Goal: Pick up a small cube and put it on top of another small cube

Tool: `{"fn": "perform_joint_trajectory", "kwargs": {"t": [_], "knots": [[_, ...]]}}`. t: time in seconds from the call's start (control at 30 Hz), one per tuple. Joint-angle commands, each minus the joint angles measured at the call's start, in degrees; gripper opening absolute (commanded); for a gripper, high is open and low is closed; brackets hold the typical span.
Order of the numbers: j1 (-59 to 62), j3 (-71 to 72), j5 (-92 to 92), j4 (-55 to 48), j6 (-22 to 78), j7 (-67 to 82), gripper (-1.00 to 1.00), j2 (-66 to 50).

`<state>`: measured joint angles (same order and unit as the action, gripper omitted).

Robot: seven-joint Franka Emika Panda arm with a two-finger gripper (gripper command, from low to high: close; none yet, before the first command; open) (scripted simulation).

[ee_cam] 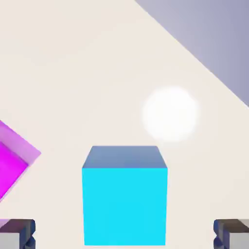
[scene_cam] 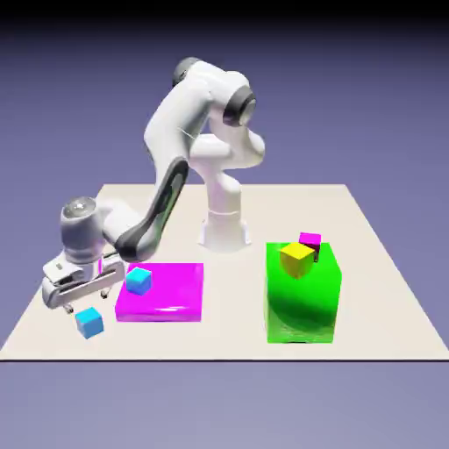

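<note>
Spread wide around nothing in hand view, tool (ee_cam: 124, 234) above blue cube (scene_cam: 89, 323); yellow block (scene_cam: 297, 259) only in exterior view.

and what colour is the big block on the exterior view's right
Bright green, best in the exterior view

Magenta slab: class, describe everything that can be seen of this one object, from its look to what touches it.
The magenta slab is a low, flat, roughly rectangular block, plain and bright, with a smooth, glossy look like plastic. It lies flat on the pale table, toward the exterior view's left. A small blue cube appears to rest on it near its left side. The hand view shows only one corner, with a paler side below the vivid top. No damage shows.
</note>
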<state>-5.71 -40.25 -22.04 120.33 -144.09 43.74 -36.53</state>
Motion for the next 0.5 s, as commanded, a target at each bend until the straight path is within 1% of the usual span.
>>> {"fn": "perform_joint_trajectory", "kwargs": {"t": [0.0, 0.07, 0.1, 0.13, 0.27, 0.3, 0.47], "knots": [[1.63, 1.84, -1.42, -0.49, -1.71, 0.87, 0.0, -2.08], [4.67, 5.24, -4.07, -1.4, -4.9, 2.48, 0.0, -5.94], [4.67, 5.25, -4.07, -1.4, -4.9, 2.48, -1.0, -5.94], [4.67, 5.25, -4.07, -1.4, -4.9, 2.48, -1.0, -5.94], [-1.77, -2.04, 1.25, 0.22, 1.93, -0.82, -1.0, 2.36], [-2.89, -2.4, 1.1, -0.83, 3.49, -1.16, -1.0, 4.43], [-9.09, 6.14, 8.11, 0.48, 10.79, -7.91, -1.0, 14.82]]}}
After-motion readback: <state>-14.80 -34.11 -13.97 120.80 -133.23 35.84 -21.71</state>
